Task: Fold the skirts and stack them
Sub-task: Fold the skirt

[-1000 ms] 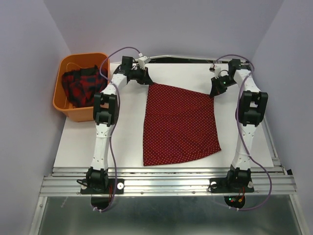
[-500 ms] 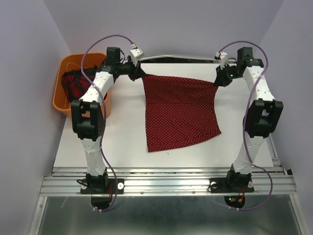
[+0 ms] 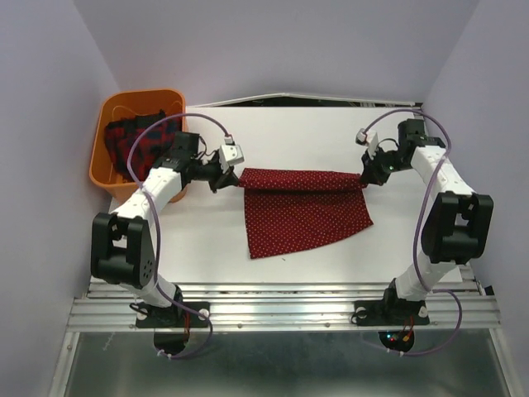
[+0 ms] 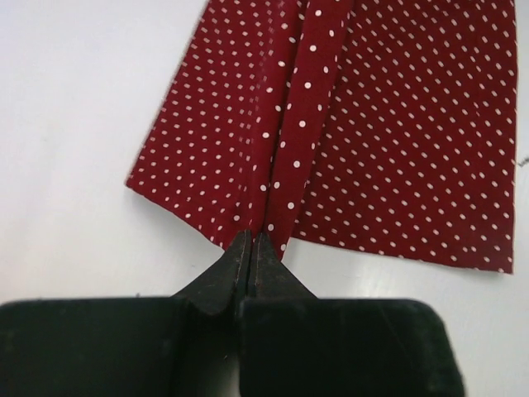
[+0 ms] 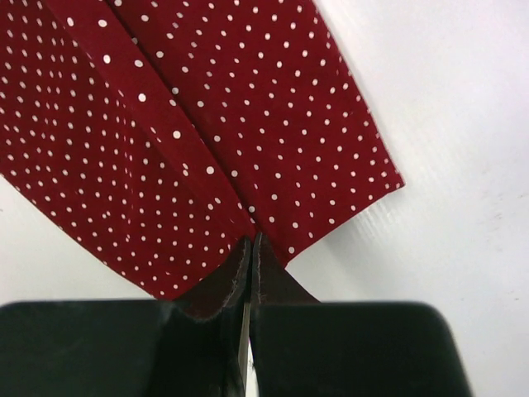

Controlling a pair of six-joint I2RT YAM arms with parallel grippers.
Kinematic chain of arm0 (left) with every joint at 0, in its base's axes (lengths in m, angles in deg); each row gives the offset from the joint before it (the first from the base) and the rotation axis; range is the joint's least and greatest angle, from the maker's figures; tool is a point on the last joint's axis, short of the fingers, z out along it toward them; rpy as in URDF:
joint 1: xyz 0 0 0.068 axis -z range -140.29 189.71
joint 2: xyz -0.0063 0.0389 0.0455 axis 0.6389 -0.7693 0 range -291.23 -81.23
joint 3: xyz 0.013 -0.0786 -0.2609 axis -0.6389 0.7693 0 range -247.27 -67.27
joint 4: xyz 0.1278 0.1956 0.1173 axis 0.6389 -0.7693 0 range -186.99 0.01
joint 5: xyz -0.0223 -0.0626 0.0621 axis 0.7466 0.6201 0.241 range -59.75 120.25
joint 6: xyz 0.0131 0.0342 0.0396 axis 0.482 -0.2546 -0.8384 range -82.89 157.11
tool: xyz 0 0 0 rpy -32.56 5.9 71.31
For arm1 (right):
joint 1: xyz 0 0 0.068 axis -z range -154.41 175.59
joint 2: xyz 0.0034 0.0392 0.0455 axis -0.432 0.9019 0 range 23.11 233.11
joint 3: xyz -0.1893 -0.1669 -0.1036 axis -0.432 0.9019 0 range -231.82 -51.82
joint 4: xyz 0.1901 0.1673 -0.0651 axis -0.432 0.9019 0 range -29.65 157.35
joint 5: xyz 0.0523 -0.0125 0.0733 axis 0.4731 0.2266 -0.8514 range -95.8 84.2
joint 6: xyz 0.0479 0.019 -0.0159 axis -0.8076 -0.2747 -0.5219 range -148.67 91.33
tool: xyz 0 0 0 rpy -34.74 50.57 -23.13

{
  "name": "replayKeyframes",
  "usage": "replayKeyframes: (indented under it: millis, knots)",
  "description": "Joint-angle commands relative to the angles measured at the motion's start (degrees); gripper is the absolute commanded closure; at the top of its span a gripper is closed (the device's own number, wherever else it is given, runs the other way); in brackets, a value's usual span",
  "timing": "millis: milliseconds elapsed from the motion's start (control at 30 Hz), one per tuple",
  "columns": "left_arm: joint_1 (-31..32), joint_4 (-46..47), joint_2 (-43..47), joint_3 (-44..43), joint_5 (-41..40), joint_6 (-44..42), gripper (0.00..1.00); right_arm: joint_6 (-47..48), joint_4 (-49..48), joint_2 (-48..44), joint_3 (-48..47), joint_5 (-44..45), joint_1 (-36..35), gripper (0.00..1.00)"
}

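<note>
- While both arms reach in over the white table (image 3: 202, 240), the left gripper (image 3: 237, 179) is pinched tight on one corner of the polka-dot skirt (image 3: 306, 219). Its jaws show no gap in the left wrist view.
- The right gripper (image 3: 364, 177) is clamped the same way on the opposite corner, jaws pressed together with dotted cloth running out from their tips.
- Between the two grippers, the held edge runs as a straight band, doubled above the cloth beneath it.
- The rest of the skirt lies flat on the table on the near side of both grippers, toward the arm bases.
- Ahead of each pair of tips, a fold ridge leads away, with dark red cloth spreading to either side of it.
- The plaid skirt (image 3: 132, 142) sits bunched inside the orange basket (image 3: 106, 184), off to the outer side of the left gripper and well apart from the polka-dot skirt.
</note>
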State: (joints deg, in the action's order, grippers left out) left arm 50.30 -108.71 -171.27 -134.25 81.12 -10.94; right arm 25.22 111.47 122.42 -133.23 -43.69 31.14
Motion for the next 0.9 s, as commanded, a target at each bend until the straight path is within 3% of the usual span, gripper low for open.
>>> replayKeyframes:
  millis: [0,167,433,633,867]
  knots:
    - [2.1,0.4,5.6,8.8,-4.5,-3.3,1.0,6.8,-7.3,-4.9,8.6,5.8,0.5,0.99]
    - [6.3,3.8,7.3,15.8,-9.1,0.8,1.0,6.4,-10.7,-4.8,12.9,6.6,0.5,0.99]
    - [11.0,5.1,7.1,17.7,-12.9,6.6,1.0,5.6,-11.5,-2.7,12.9,7.1,0.0,0.99]
    - [11.0,4.2,6.8,15.6,-14.0,10.3,1.0,5.3,-10.2,-2.3,10.2,7.7,0.0,0.99]
    - [11.0,0.4,13.4,16.4,-12.9,10.7,1.0,8.5,-6.6,-4.6,9.1,9.3,0.0,0.99]
